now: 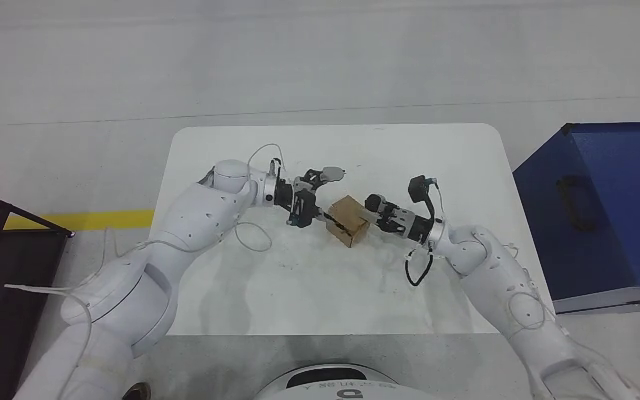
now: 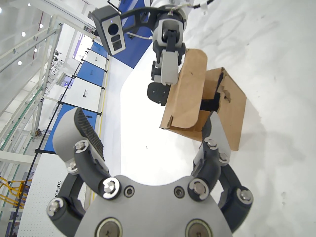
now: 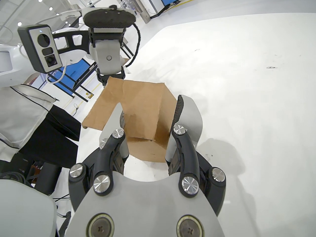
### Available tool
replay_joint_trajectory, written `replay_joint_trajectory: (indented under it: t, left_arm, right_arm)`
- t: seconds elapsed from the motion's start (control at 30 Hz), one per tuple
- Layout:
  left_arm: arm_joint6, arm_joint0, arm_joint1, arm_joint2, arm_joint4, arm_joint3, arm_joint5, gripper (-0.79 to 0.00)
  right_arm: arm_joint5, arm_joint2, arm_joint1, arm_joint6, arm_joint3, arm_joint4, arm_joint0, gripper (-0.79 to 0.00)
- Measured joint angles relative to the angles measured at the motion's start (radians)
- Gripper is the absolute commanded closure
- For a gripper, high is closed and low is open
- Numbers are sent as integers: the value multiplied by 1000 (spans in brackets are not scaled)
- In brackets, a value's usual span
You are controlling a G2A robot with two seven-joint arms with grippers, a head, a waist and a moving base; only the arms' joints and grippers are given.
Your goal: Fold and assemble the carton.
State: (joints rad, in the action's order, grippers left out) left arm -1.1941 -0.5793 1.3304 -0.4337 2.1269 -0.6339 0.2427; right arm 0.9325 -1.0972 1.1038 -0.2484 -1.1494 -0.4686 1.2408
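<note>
A small brown carton (image 1: 348,221) lies part-folded near the middle of the white table (image 1: 250,290). My right gripper (image 1: 383,210) reaches it from the right, its fingers part open around the carton's end wall (image 3: 148,124). In the left wrist view the right gripper (image 2: 164,80) presses against a rounded flap (image 2: 187,89) that stands up. My left gripper (image 2: 148,124) is wide open at the carton's left side. One of its fingertips (image 2: 212,122) touches the carton's open end (image 2: 232,114); the other finger (image 2: 86,127) is free in the air.
A blue bin (image 1: 590,210) stands on the floor right of the table. A black frame (image 1: 20,260) stands on the floor at the left. Cable loops (image 1: 250,235) from the arms hang over the table beside the carton. The table's front and back are bare.
</note>
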Motion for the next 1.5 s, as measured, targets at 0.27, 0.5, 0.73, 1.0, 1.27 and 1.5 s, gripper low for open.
replay_joint_trajectory:
  t: [0.27, 0.5, 0.73, 1.0, 1.27, 1.5]
  left_arm:
    - [41, 9, -5, -11, 28, -17, -38, -785]
    - [36, 27, 1, -17, 44, -43, -73, -785]
    - [-14, 46, -11, -33, 71, -9, -110, -785]
    - [-177, 52, -61, -47, 141, 62, -108, -785]
    - [-93, 23, -53, -23, 159, -41, -17, -785]
    - [110, 47, -10, 27, 232, -31, 29, -785]
  right_arm:
    - [37, -5, -9, -42, -22, 6, 27, -434]
    - [51, -14, -14, -38, -43, -3, 48, -449]
    - [62, -37, -22, -18, -61, -5, 67, -489]
    - [53, -48, -23, -8, -59, -2, 54, -505]
    - [41, -27, -16, -1, -40, -9, 35, -499]
    - [68, -23, -16, 21, -38, -27, 50, -483]
